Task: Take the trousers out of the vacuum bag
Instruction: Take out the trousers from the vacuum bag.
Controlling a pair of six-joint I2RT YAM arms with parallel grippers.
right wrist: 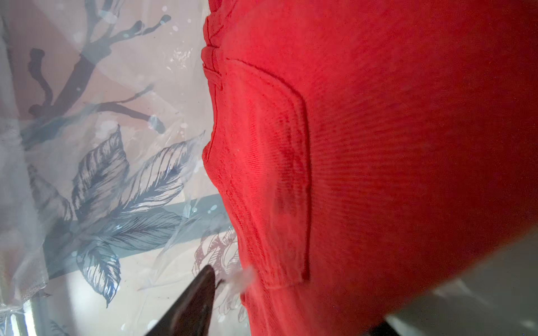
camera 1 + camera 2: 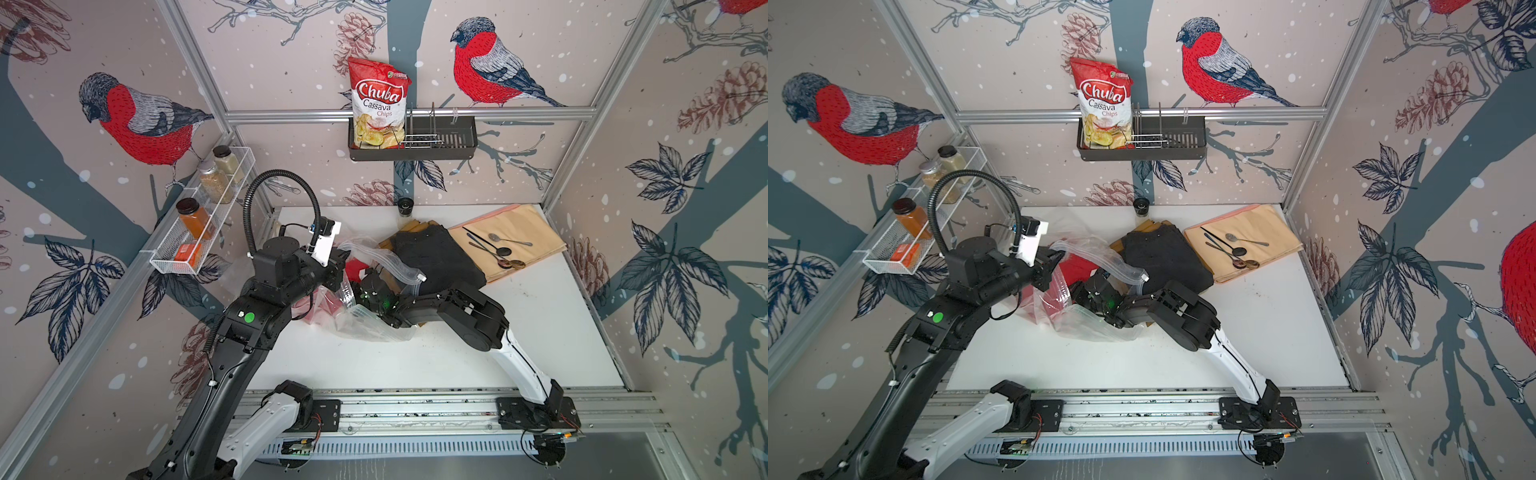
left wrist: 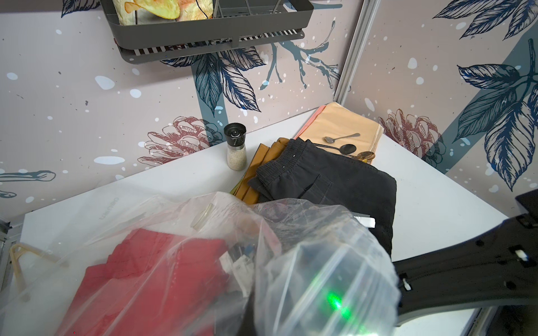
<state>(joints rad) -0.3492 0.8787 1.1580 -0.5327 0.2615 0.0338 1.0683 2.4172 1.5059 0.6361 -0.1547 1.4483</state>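
The cell is enclosed by walls (image 2: pixel 291 50) papered with bullfinches, pine cones and leaves and framed in aluminium rails. A white surface (image 2: pixel 540 324) is laid across its floor.

The vacuum bag (image 2: pixel 374 330) is spread crumpled on the surface between the two arms. Its long axis is set from the left arm's side to the right arm's. Its mouth is turned toward the right arm, and the white zip slider (image 2: pixel 421 277) is seen on the upper lip, just beyond the right hand (image 2: pixel 368 283). The round valve disc (image 3: pixel 203 216) is made out through the film in the left wrist view.

Inside the bag, red trousers (image 3: pixel 139 276) are contained, directly ahead of the right hand. Outside it, beyond the right hand toward the back wall, dark trousers (image 2: pixel 440 257) are laid over mustard brown trousers (image 2: pixel 409 227). A peach cloth (image 2: pixel 528 224) bearing spoons (image 2: pixel 500 251) is spread just beside them.

A chips bag (image 2: pixel 378 104) is stood in a dark wall basket (image 2: pixel 457 145) high above both hands. A grinder (image 2: pixel 404 205) is placed against the back wall.

The left hand (image 2: pixel 338 268) is closed, and the bag's upper lip is pinched and held up by it. The right hand is set inside the bag's mouth. In its wrist view one dark finger (image 1: pixel 195 299) is seen just beside the edge of the red fabric. The jaws are held partly apart, but whether the trousers are gripped cannot be told.
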